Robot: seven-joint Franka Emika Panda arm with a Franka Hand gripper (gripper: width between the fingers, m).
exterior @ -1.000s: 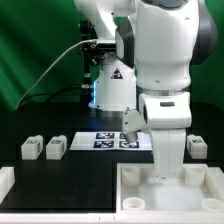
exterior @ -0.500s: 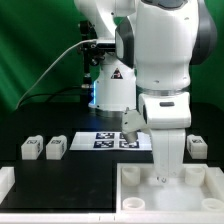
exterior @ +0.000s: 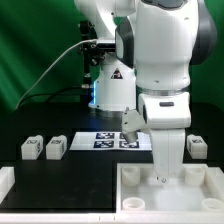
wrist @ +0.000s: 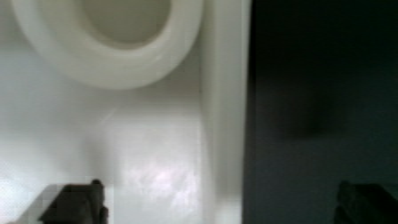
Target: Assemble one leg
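My worktop [exterior: 70, 172] is plain black. On the exterior view's left, two small white legs sit on it side by side, apart from each other: the outer leg [exterior: 29, 149] and the inner leg [exterior: 55, 148]. Just right of them the marker board [exterior: 100, 140] lies flat, partly hidden behind my arm. A third leg [exterior: 197, 147] stands at the right edge. The big rimmed tray [exterior: 135, 195] lies near, on the right. A white piece [exterior: 5, 184], cut off by the picture's edge, lies at the near left.
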